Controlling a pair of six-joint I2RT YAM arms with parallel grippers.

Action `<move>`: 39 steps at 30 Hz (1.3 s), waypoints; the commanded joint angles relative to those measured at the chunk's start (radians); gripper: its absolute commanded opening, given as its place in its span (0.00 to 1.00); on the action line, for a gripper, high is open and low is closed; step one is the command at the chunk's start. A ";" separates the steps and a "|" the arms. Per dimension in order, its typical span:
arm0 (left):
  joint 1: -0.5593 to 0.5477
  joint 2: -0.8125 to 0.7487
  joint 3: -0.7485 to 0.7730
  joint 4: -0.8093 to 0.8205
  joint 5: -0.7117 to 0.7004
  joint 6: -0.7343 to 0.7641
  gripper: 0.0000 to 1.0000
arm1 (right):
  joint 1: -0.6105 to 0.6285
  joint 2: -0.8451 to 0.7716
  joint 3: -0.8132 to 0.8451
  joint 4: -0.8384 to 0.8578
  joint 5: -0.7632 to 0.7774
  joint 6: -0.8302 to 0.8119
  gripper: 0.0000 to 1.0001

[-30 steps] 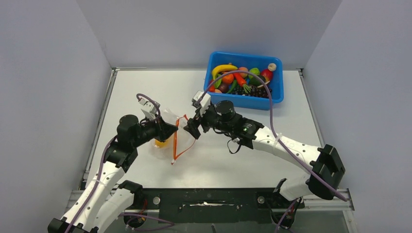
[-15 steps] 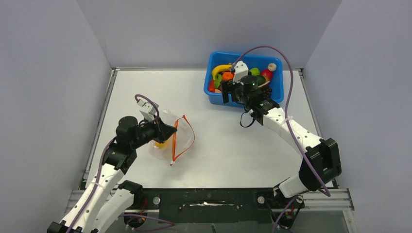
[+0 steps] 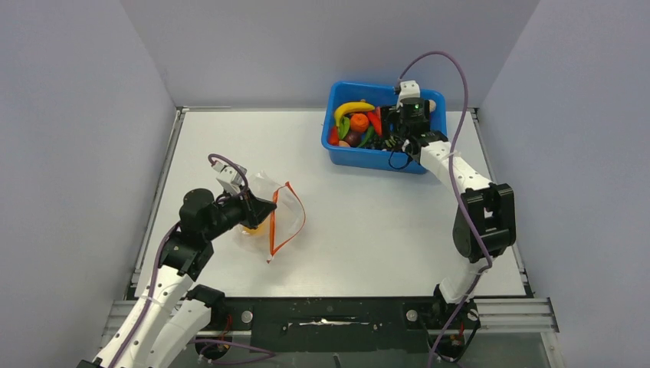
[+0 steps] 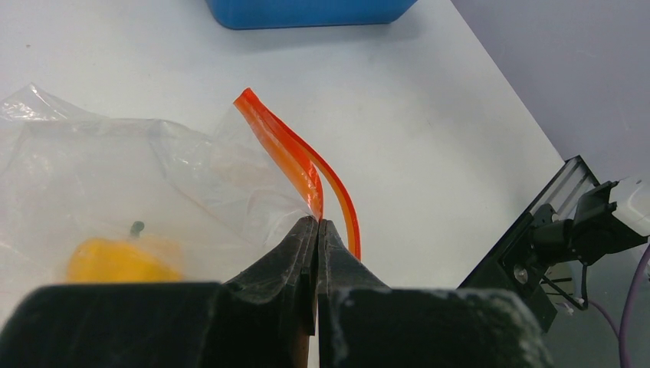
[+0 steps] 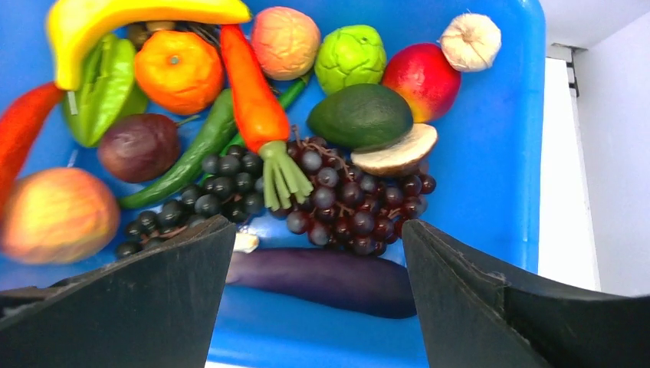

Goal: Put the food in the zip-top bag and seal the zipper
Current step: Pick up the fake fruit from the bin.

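Observation:
The clear zip-top bag (image 3: 263, 189) lies at the table's left middle, and its orange-red zipper (image 3: 288, 220) bows open. A yellow-orange pepper (image 3: 252, 227) sits inside the bag and also shows in the left wrist view (image 4: 119, 261). My left gripper (image 3: 266, 208) is shut on the near lip of the zipper (image 4: 287, 157) and holds the mouth apart. My right gripper (image 5: 316, 226) is open and empty, hovering over the food in the blue bin (image 3: 337, 93). Below it lie dark grapes (image 5: 360, 207), an eggplant (image 5: 322, 277), a dark green avocado (image 5: 360, 115), a red apple (image 5: 421, 77) and a green round fruit (image 5: 350, 57).
The bin (image 5: 490, 192) stands at the back right and also holds a banana (image 5: 138, 15), an orange (image 5: 178, 70), a carrot (image 5: 249, 84), a peach (image 5: 57, 215) and a garlic bulb (image 5: 470, 40). Grey walls close three sides. Bare table lies between bag and bin.
My right arm has swung away from the bag's mouth to the back right and now hangs over the blue bin. The left gripper has kept its hold on the zipper.

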 commanded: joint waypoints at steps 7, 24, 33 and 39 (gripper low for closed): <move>0.008 -0.037 -0.008 0.029 -0.025 0.014 0.00 | -0.065 0.174 0.147 0.046 0.018 0.004 0.94; 0.014 -0.036 -0.010 0.025 -0.037 0.022 0.00 | -0.124 0.448 0.446 -0.075 0.054 0.078 0.98; 0.016 -0.033 -0.009 0.024 -0.036 0.022 0.00 | -0.139 0.510 0.500 -0.061 0.026 0.083 0.98; 0.015 -0.022 -0.007 0.023 -0.023 0.023 0.00 | -0.147 0.541 0.512 -0.052 0.064 0.089 0.98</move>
